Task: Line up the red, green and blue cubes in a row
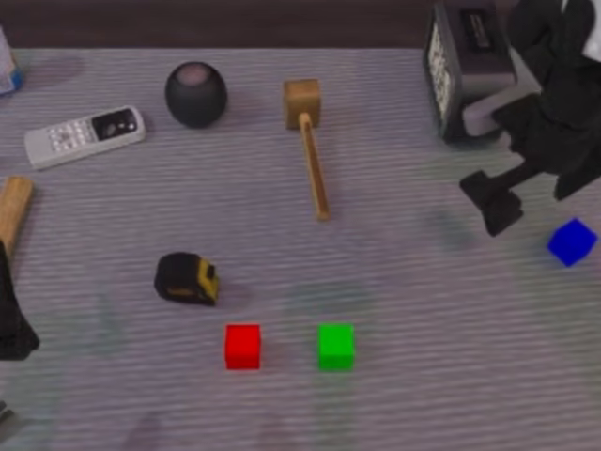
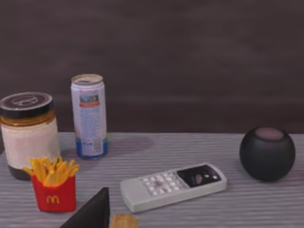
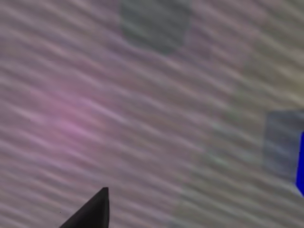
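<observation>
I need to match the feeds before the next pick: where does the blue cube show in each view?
Top view: blue cube near the table's right edge, beside the right gripper.
Left wrist view: not in it.
Right wrist view: a blue sliver at the picture's edge.
Shared landmark: the striped table in all three; the remote in top and left wrist views.

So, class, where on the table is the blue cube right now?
In the top view the blue cube sits alone near the table's right edge, just right of the right gripper and well away from the green cube and red cube.
</observation>
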`<move>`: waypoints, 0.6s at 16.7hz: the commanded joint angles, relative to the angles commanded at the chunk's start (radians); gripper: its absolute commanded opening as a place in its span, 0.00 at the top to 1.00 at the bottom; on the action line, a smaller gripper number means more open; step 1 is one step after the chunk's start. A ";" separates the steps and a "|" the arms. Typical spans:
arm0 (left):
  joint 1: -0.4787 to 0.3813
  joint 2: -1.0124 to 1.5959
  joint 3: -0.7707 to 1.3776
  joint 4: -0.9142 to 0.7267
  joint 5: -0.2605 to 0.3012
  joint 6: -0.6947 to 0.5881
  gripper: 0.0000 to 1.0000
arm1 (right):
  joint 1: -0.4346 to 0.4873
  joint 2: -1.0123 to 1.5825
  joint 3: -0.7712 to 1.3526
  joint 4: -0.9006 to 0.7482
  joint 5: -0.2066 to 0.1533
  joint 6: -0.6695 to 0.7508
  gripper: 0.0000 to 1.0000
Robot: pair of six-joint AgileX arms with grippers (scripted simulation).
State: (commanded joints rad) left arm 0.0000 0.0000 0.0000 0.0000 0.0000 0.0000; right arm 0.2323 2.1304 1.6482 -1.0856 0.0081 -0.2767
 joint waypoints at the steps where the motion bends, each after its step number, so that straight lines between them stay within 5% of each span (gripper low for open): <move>1: 0.000 0.000 0.000 0.000 0.000 0.000 0.00 | -0.040 -0.001 -0.005 0.003 -0.002 -0.066 0.00; 5: 0.000 0.000 0.000 0.000 0.000 0.000 0.00 | -0.151 -0.005 -0.016 0.010 -0.005 -0.223 0.00; 10: 0.000 0.000 0.000 0.000 0.000 0.000 0.00 | -0.158 -0.005 -0.015 0.010 -0.005 -0.237 0.00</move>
State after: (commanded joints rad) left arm 0.0000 0.0000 0.0000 0.0000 0.0000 0.0000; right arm 0.0742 2.1257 1.6331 -1.0756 0.0034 -0.5138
